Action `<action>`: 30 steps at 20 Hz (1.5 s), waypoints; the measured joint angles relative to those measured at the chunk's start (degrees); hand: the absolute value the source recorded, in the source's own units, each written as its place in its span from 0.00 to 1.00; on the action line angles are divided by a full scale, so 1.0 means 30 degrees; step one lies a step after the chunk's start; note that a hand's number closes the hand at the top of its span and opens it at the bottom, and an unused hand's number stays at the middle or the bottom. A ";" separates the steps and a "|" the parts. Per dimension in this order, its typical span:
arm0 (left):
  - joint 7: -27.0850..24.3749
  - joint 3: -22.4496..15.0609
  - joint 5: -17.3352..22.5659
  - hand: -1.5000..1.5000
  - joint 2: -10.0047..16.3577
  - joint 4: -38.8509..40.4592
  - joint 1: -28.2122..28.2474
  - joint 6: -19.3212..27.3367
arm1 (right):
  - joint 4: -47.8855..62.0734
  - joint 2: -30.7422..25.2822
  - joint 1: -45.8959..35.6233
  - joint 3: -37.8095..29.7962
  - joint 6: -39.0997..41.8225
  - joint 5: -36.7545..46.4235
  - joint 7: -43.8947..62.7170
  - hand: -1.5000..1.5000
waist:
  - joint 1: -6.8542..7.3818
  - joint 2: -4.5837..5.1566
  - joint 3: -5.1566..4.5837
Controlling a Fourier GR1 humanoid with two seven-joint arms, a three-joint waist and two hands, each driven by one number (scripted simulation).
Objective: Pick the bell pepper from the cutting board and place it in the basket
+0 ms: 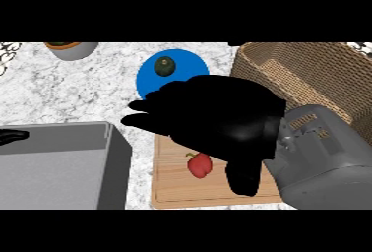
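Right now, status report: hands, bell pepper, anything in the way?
Right hand open over cutting board, holding nothing. Left hand barely showing at left edge. Bell pepper lying on board, ungrasped. Basket beyond board's right; nothing seen between.

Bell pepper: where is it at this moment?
The bell pepper lies on the cutting board at the head view's lower centre, partly hidden by the right hand.
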 measured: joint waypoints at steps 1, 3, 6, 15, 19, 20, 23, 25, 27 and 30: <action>-0.0052 -0.0093 -0.0001 0.50 -0.0073 0.0354 -0.0264 0.0003 | -0.0342 -0.0281 0.0465 -0.0184 0.0058 -0.0145 -0.0128 0.00 | 0.0082 0.0014 -0.0002; -0.0295 -0.0216 0.0057 0.50 -0.0271 0.0853 -0.0669 0.0081 | -0.0703 -0.0520 0.1210 -0.0274 0.0049 -0.0054 -0.0331 0.00 | 0.0311 0.0026 0.0038; -0.0633 -0.0627 0.0058 0.50 -0.0409 0.1333 -0.1309 0.0116 | -0.1526 -0.0897 0.2736 -0.0155 -0.0214 0.0594 -0.0973 0.00 | 0.0470 0.0052 0.0105; -0.0979 -0.1745 0.0113 0.50 -0.0304 0.1953 -0.2701 0.0229 | -0.1259 -0.0457 0.6132 0.1224 -0.3293 0.4412 -0.4291 0.00 | 0.1029 0.0166 0.0227; -0.1068 -0.2019 0.0368 0.50 -0.0241 0.2246 -0.3099 0.0019 | -0.0113 0.0055 0.7361 0.1996 -0.4953 0.5850 -0.5815 0.00 | 0.1175 0.0182 0.0263; -0.1096 -0.2065 0.0438 0.50 -0.0244 0.2296 -0.3168 -0.0029 | 0.0213 -0.0004 0.7581 0.2272 -0.5259 0.6326 -0.6205 0.00 | 0.1210 0.0177 0.0260; -0.1191 -0.2237 0.0505 0.50 -0.0215 0.2521 -0.3377 -0.0112 | 0.1052 0.0011 0.8145 0.3223 -0.6125 0.7761 -0.6822 0.00 | 0.1251 0.0122 0.0274; -0.1156 -0.2404 0.0450 0.50 -0.0203 0.2572 -0.3522 0.0061 | 0.1785 0.0045 0.8320 0.3808 -0.6496 0.8524 -0.7201 0.00 | 0.1292 0.0109 0.0280; -0.1220 -0.2505 0.0437 0.50 -0.0212 0.2646 -0.3640 0.0043 | 0.2613 0.0075 0.8365 0.4185 -0.6843 0.9184 -0.7547 0.00 | 0.1354 0.0095 0.0272; -0.1301 -0.2653 0.0568 0.50 -0.0176 0.2837 -0.3832 -0.0035 | 0.3794 -0.0062 0.8377 0.4551 -0.7410 1.0046 -0.8350 0.00 | 0.1379 0.0086 0.0296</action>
